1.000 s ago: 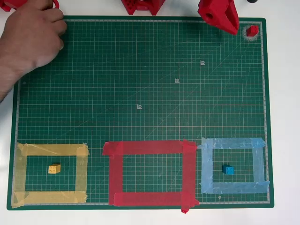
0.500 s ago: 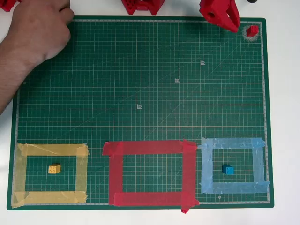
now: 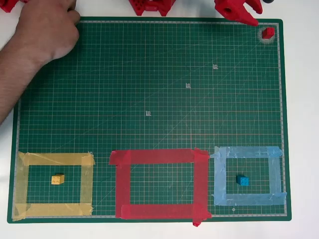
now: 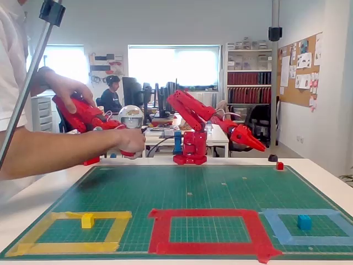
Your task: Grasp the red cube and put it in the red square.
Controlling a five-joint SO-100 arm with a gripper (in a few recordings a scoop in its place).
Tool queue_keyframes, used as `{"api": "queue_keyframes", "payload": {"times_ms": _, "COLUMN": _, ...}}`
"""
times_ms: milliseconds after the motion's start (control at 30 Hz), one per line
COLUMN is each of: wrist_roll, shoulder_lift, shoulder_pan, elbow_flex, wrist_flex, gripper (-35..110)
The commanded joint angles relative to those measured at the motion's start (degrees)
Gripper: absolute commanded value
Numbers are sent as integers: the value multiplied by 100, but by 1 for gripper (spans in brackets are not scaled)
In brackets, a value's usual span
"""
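— Starting at the left of the overhead view?
— Person's hand [image 3: 47,30] at the top left corner of the green mat [image 3: 149,74], shifted a little up and right against a second ago. Below, yellow cube [image 3: 57,179] inside the yellow tape frame [image 3: 55,159], untouched.

— Then the middle?
— Red square [image 3: 158,157] along the near edge, between the other two frames, holding nothing. Same as before.

— And the right?
— Blue cube [image 3: 242,180] within the light-blue tape frame [image 3: 246,152], unmoved. Above, in the far right corner, red cube [image 3: 268,33], resting on the mat, well apart from the red square. Not shifted either.

— Gripper?
— Gripper [image 3: 248,15] just left of the red cube, near but not touching, drawn back toward the mat's top edge compared with a second ago. In the fixed view [image 4: 256,144], hanging above the table, pointing down toward the cube.

— Fingers wide or narrow?
— Cannot tell: perhaps a small split at the tip from above, yet one point from the side. Holding nothing, clearly.

— Meaning for the task?
— Probably lining up the approach. No grasp yet, whole carry left. Likely next: coming down over the cube with fingers spread, closing, then crossing the mat to the red square.
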Motion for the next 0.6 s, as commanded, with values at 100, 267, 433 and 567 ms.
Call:
{"api": "queue_keyframes", "payload": {"times_ms": 100, "wrist_roll": 44, "shoulder_lift": -272, "shoulder_pan": -44, "elbow_flex": 9, "wrist_flex": -431, "gripper": 17}}
{"api": "queue_keyframes", "payload": {"times_ms": 267, "wrist_roll": 70, "shoulder_lift": -1063, "shoulder_pan": -18, "elbow_flex": -439, "wrist_flex": -536, "gripper": 19}}
{"api": "queue_keyframes", "payload": {"times_ms": 433, "wrist_roll": 237, "shoulder_lift": -2153, "shoulder_pan": 9, "elbow_flex": -1397, "wrist_flex": -536, "gripper": 19}}
{"api": "queue_keyframes", "payload": {"times_ms": 567, "wrist_roll": 246, "shoulder_lift": -2804, "shoulder_pan": 18, "elbow_flex": -2039, "wrist_flex": -536, "gripper": 19}}
